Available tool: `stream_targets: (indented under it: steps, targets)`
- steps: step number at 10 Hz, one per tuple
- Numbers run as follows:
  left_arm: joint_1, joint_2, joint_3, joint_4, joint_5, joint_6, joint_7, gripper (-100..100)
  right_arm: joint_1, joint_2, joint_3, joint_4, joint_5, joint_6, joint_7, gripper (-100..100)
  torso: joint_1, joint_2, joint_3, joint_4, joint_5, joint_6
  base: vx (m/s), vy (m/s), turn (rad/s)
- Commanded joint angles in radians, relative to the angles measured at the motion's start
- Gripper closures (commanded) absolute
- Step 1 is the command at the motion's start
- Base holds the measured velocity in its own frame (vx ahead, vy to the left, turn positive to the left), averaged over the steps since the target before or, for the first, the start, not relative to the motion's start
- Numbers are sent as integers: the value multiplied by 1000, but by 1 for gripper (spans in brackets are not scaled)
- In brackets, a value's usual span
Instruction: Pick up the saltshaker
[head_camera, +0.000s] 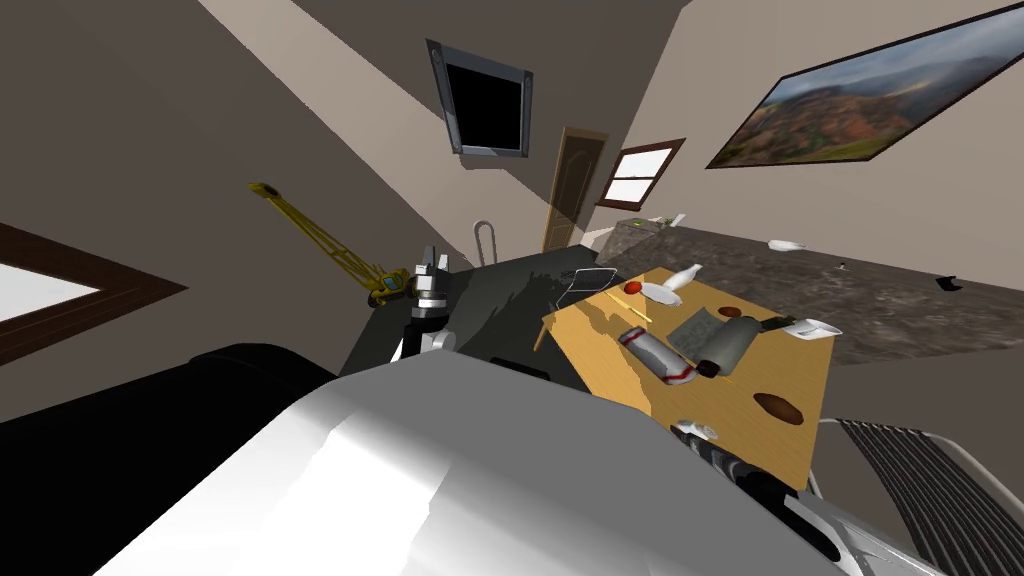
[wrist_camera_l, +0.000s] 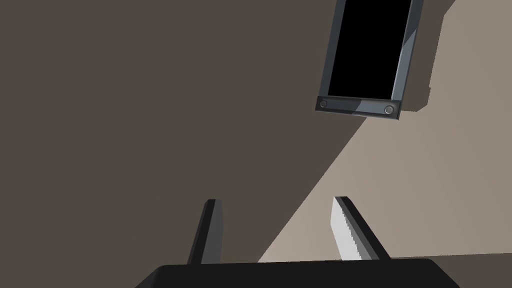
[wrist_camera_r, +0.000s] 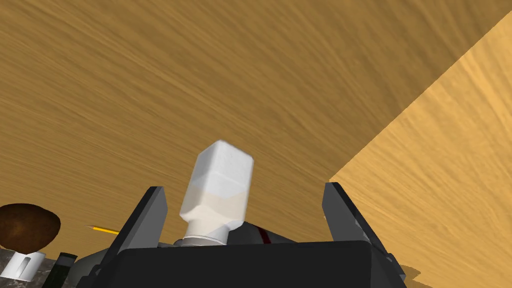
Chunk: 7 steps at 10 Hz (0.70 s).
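The right gripper (wrist_camera_r: 244, 187) stood with its 2 fingers apart around the white saltshaker (wrist_camera_r: 218, 190) on the wooden table (wrist_camera_r: 300, 75), touching neither side. The shaker sat nearer 1 finger, so closing unevenly could tip it or push it aside. The left gripper (wrist_camera_l: 276, 200) hung with its fingers apart, holding nothing.

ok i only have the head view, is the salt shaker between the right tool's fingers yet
observer: Yes. The right wrist view shows the white salt shaker standing upright between the open fingers of the right tool.
operator: centred?
observer: No, it stands nearer one finger, with a gap showing on both sides.
operator: and the left tool
observer: The left tool is open and holds nothing.
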Motion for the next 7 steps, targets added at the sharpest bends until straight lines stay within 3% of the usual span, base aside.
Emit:
stream_targets:
  steps: [1,3,4,5,7]
  targets:
    - [0,0,0,0,0,0,0,0,-8,-14,20,29,0,11,-3,-100,0,0,0,0,0,0,28,-13,152]
    - [0,0,0,0,0,0,0,0,3,-16,13,21,-3,13,3,-100,-2,-3,-1,0,0,-1,43,-27,78]
    - [0,0,0,0,0,0,0,0,2,-17,14,23,-3,15,3,0,-1,-2,-1,0,0,0,0,0,0]
    - [0,0,0,0,0,0,0,0,-3,15,4,34,-2,34,18,-100,0,0,0,0,0,0,3,-46,68]
    - [0,0,0,0,0,0,0,0,-3,15,4,34,-2,34,18,-100,-4,0,0,0,-1,0,0,-50,18]
